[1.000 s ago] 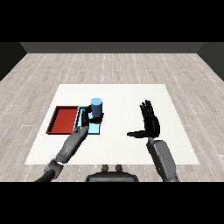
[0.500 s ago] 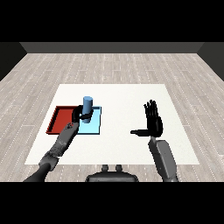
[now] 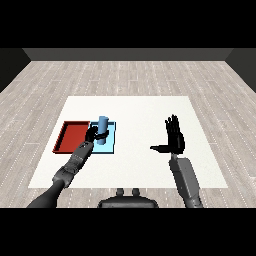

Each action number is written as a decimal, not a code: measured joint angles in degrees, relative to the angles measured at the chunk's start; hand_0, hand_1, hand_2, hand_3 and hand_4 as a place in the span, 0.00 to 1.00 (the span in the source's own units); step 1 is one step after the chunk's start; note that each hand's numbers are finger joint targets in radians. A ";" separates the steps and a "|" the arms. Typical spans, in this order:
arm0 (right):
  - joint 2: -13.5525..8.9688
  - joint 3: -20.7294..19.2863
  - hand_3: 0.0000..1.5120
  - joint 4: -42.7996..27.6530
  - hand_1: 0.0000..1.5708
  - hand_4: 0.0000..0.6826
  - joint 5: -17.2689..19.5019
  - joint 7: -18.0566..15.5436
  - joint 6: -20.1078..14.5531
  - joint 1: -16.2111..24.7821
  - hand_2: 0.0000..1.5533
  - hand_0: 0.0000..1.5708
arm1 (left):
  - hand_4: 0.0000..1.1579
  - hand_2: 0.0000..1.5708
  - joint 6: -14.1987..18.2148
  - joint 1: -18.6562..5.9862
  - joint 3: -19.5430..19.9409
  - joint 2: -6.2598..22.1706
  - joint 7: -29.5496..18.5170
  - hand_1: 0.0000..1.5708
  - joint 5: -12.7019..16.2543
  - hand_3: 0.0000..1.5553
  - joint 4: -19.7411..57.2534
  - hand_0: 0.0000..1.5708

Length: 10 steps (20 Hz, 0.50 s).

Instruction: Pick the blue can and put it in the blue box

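Observation:
The blue can (image 3: 103,124) is upright over the light blue tray (image 3: 108,145), toward the tray's far left part. My left hand (image 3: 92,134) is against the can's left side, its fingers curled round the lower part of the can. Whether the can's base rests on the tray floor is hidden by the hand. My right hand (image 3: 174,139) is held up over the table's right half, well away from the can, open with straight fingers pointing up and the thumb out to the left.
The red tray (image 3: 73,137) lies right beside the blue tray on its left, under my left forearm's line of reach. The white table (image 3: 140,110) ends just beyond both trays' left side and near my forearms at the front.
The can has shifted left over the blue tray and sits a little lower. My left hand has moved left and down with it. My right hand has hardly moved.

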 measured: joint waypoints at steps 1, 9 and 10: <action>0.23 -0.20 0.00 0.15 0.00 0.00 0.14 0.37 -0.65 -0.61 0.00 0.00 | 0.77 0.72 0.23 -0.16 0.47 -0.48 -0.02 0.73 0.14 0.68 1.26 0.73; -0.55 -2.31 0.00 -1.51 0.00 0.00 -2.24 0.77 1.35 0.44 0.00 0.00 | 0.00 0.00 -0.38 -1.52 2.75 -0.79 3.39 0.00 0.74 0.00 7.35 0.00; -0.53 -2.30 0.00 -1.61 0.00 0.00 -2.11 0.65 1.52 0.38 0.00 0.00 | 0.00 0.00 0.22 -1.52 2.38 -0.78 3.78 0.00 0.16 0.00 7.78 0.00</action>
